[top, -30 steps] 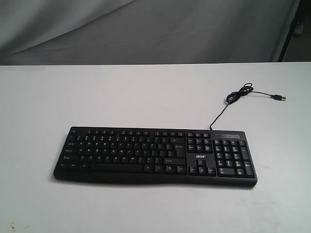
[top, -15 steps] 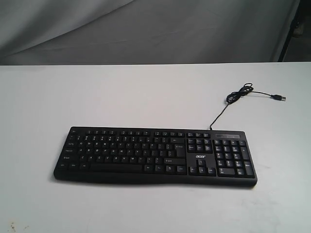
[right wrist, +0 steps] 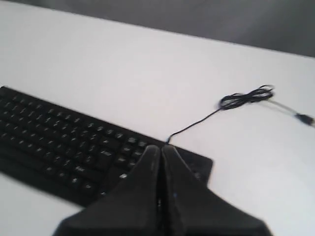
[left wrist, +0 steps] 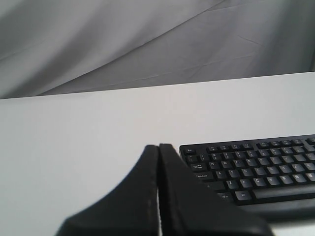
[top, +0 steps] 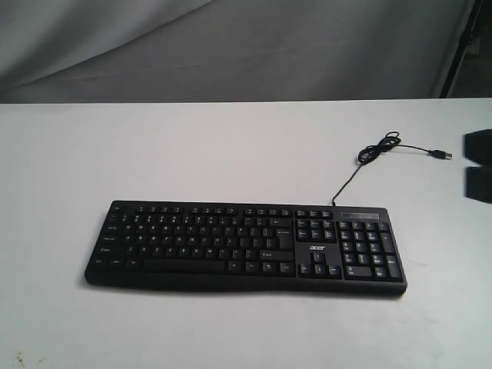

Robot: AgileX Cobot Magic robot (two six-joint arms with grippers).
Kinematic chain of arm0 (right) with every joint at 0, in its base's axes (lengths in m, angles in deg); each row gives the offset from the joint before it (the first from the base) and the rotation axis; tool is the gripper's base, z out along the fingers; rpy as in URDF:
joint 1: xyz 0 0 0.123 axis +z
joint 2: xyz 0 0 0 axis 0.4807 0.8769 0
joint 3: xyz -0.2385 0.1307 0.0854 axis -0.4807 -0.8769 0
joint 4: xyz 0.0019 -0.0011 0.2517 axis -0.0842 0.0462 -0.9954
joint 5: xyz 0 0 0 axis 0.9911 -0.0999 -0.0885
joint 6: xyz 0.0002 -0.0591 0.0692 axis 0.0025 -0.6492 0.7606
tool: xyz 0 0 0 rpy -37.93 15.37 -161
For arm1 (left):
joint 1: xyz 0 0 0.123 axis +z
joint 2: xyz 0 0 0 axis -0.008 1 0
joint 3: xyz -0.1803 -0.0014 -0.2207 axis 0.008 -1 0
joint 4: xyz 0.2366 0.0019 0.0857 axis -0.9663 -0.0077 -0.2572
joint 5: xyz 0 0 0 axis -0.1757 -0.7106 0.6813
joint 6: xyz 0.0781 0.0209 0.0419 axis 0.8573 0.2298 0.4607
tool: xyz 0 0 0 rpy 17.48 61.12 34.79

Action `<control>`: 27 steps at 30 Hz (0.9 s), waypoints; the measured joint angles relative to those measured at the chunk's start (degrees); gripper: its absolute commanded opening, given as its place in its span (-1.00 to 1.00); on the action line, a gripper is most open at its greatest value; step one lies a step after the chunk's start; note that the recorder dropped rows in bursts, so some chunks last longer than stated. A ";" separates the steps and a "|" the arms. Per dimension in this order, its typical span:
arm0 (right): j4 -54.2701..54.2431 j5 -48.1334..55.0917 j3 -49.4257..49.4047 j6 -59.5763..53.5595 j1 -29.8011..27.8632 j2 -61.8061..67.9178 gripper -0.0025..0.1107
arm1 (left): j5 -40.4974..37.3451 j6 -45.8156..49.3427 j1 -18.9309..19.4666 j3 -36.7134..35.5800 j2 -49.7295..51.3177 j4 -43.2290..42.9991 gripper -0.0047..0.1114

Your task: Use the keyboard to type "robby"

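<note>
Right, exterior view first: the keyboard (top: 246,246) lies flat on the white table (top: 192,146), a touch toward 6 o'clock from the middle, number pad out at the 3 o'clock end; its cable (top: 347,178) climbs toward 1 o'clock, curls into a loop, and ends in a USB plug (top: 443,154) lying loose on the table; hard at 3 o'clock a dark shape (top: 478,165) cuts the edge, too blurred to name; grey cloth (top: 231,46) hangs behind at 12 o'clock.

Left wrist view now: the left gripper (left wrist: 158,146) has its fingers pressed flat together; the keyboard's letter-key end shows just past the tips, bare table around it.

Right wrist view, and it's blurry: the right gripper (right wrist: 161,147) is likewise clamped on itself; its tips line up with the keyboard's back edge where the cable leaves; how high above it, I cannot tell.
</note>
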 measured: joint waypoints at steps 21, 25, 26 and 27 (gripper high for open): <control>-19.00 10.90 43.86 -20.86 24.56 61.41 -0.96 | 0.00 0.00 0.00 0.00 0.00 0.00 -0.92; -20.24 3.74 43.86 -23.68 25.46 66.70 -0.96 | 0.00 0.00 0.00 0.00 0.00 0.00 -0.92; -20.40 2.47 43.86 -24.11 25.69 67.34 -0.96 | 0.00 0.00 0.00 0.00 0.00 0.00 -0.92; -20.95 1.32 43.86 -24.76 25.78 68.07 -0.96 | 0.00 0.00 0.00 0.00 0.00 0.00 -0.92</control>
